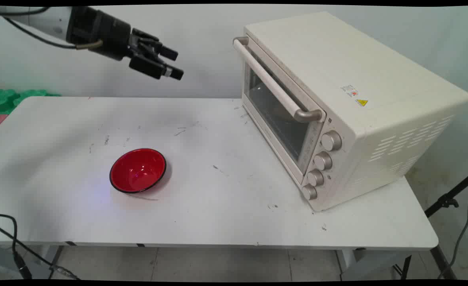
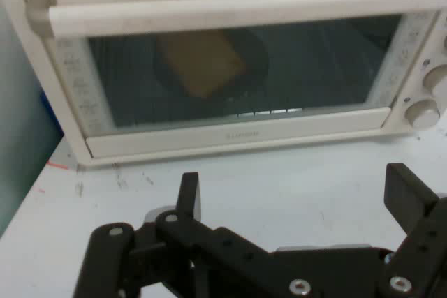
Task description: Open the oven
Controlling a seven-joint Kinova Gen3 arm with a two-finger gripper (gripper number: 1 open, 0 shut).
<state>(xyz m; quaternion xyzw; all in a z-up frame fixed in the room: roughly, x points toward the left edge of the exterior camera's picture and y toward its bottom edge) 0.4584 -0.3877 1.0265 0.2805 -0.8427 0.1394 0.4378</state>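
White wall fills the background, and in front of it a white counter (image 1: pixel 218 214) spans most of the frame, scuffed with small dark marks. At the upper left of the main view your pincer (image 1: pixel 175 63) hangs high above the counter, pointing toward the right. Its two fingers are spread apart with nothing between them; the hand view shows one fingertip (image 2: pixel 189 193) at lower centre and the other at the lower right, with bare counter in the gap.

A cream toaster oven (image 1: pixel 349 107) takes up the right half of the main view, angled so its door faces left. Its bar handle (image 1: pixel 273 85) runs along the top of the closed glass door (image 2: pixel 237 75), and four knobs (image 1: pixel 322 161) sit in a column at the door's near end. Through the glass, in the hand view, you can make out a tan, squarish item (image 2: pixel 201 62) resting on something dark and round; what it is cannot be told.

A red bowl (image 1: pixel 138 171) with a dark rim sits empty at lower left of centre, well apart from both oven and pincer.

Likely risks from here: the door is shut, so any reach toward the item inside would strike glass. The handle is a smooth round bar, and spread fingers coming in off-line could slip off it or nudge the oven across the counter.
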